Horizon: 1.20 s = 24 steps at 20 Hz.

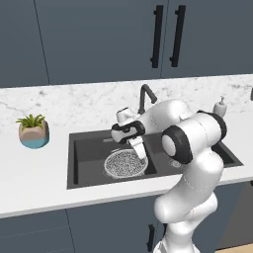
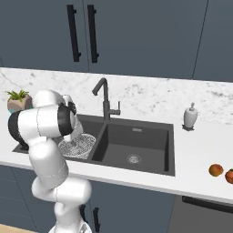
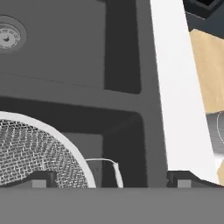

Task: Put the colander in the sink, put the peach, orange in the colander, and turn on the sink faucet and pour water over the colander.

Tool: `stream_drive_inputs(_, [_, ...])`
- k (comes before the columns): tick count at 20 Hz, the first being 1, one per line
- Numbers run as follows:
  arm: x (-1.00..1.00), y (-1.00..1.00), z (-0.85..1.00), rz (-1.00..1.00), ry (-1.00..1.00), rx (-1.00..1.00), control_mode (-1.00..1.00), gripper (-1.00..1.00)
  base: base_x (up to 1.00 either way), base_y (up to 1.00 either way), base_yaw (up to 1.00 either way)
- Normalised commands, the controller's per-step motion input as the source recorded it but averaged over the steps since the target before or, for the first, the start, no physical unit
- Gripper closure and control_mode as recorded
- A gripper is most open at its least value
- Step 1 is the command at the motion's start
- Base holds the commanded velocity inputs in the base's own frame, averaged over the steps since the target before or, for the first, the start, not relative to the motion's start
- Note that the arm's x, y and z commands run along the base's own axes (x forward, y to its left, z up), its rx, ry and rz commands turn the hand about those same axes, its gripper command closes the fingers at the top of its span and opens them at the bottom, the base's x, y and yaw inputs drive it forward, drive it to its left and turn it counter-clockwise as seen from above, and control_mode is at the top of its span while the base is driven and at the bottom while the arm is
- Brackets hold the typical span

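Colander (image 1: 125,164) sits in the sink (image 1: 89,148) just under the spread, empty hand (image 3: 111,177); peach (image 2: 230,176), orange (image 2: 215,170) wait far off on the bench (image 2: 200,182), faucet (image 2: 104,98) dry

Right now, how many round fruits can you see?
2. The orange sits on the counter right of the sink, and the peach lies just right of it at the picture's edge. More could be hidden out of view.
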Motion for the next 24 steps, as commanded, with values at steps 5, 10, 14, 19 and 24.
stream_drive_inputs(5, [-0.62,-0.38,0.17,0.32,0.0,0.0,-1.0,-1.0,0.0,0.0,0.0])
stream_drive_inputs(10, [-0.39,-0.47,0.42,0.35,0.0,0.0,-1.0,-1.0,0.0,0.0,0.0])
stream_drive_inputs(14, [-0.29,-0.6,0.5,0.32,0.0,0.0,-1.0,-1.0,0.0,0.0,0.0])
stream_drive_inputs(19, [-0.39,-0.77,0.31,0.31,0.0,0.0,-1.0,-1.0,0.0,0.0,0.0])
stream_drive_inputs(24, [-0.27,-0.95,0.21,0.23,0.0,0.01,-1.0,-1.0,0.0,0.0,0.0])
